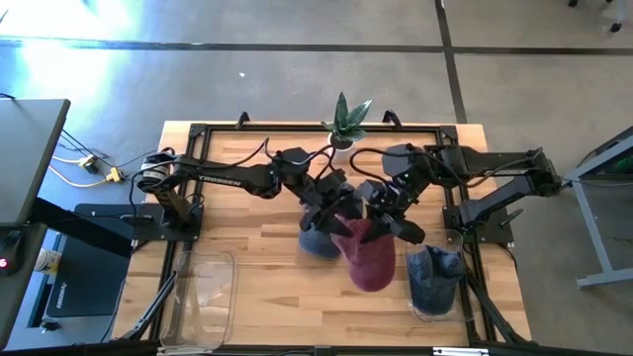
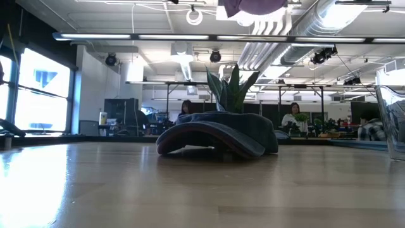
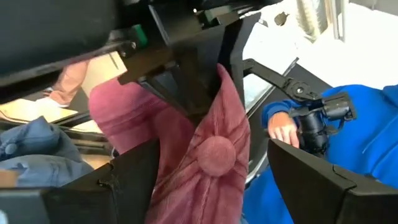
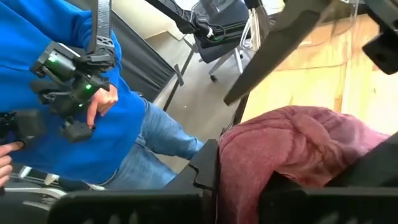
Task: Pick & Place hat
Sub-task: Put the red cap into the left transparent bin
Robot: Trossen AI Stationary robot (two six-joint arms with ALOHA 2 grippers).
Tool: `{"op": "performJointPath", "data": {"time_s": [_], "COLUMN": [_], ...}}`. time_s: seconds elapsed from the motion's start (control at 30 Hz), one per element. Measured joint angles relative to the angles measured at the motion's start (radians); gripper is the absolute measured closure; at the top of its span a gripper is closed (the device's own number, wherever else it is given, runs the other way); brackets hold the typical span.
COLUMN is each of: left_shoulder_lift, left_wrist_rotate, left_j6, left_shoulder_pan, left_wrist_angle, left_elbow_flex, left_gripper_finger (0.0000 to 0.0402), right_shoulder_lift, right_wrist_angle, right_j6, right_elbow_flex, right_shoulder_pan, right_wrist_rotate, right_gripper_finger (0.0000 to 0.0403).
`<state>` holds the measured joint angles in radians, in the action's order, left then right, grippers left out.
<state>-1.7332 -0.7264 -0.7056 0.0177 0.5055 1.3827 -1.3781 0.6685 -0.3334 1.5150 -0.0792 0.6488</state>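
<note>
A maroon hat (image 1: 368, 257) hangs in the air over the middle of the table, with my right gripper (image 1: 384, 220) shut on it. In the low view only its lowest part (image 2: 253, 6) shows, high above the tabletop. My left gripper (image 3: 211, 180) is open and level. Its two fingers stand on either side of the hat's crown and top button (image 3: 214, 152); whether they touch it, I cannot tell. A blue hat (image 2: 218, 136) rests brim-down on the table beneath the arms. Another dark blue hat (image 1: 435, 269) lies in a clear bin. My right gripper pinches bunched cloth of the maroon hat (image 4: 249, 165) between its two fingers, at the hat's upper end (image 3: 221, 84). The fingers (image 3: 186, 87) come at it slanting down from above. The hat hangs slack below them, clear of the table, its button turned sideways.
A clear bin (image 1: 440, 297) stands at the near right and another clear bin (image 1: 203, 292) at the near left. A potted plant (image 1: 346, 124) stands at the far edge. A person in a blue top (image 4: 74, 124) stands beside the table holding controllers.
</note>
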Motion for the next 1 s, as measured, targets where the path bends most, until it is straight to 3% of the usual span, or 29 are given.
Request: {"op": "performJointPath", "data": {"time_s": [0.17, 0.47, 0.77, 1.0], "left_shoulder_lift": [0.0, 0.0, 0.0, 0.0], "left_wrist_rotate": [-0.039, -0.062, 0.044, 0.057], "left_j6": [-0.008, -0.006, 0.05, 0.074], "left_shoulder_pan": [-0.007, -0.019, -0.018, -0.018], "left_wrist_angle": [0.005, 0.023, -0.043, -0.064], "left_elbow_flex": [0.0, 0.0, 0.0, 0.0], "left_gripper_finger": [0.011, 0.011, 0.011, 0.011], "right_shoulder_lift": [0.0, 0.0, 0.0, 0.0], "right_wrist_angle": [0.022, 0.253, 0.192, 0.102], "right_j6": [0.032, 0.073, 0.076, 0.084], "right_elbow_flex": [0.0, 0.0, 0.0, 0.0], "right_shoulder_pan": [0.001, 0.003, 0.003, 0.008], "right_wrist_rotate": [-0.027, -0.109, -0.12, -0.127], "right_gripper_finger": [0.0397, 0.0386, 0.0399, 0.0391]}}
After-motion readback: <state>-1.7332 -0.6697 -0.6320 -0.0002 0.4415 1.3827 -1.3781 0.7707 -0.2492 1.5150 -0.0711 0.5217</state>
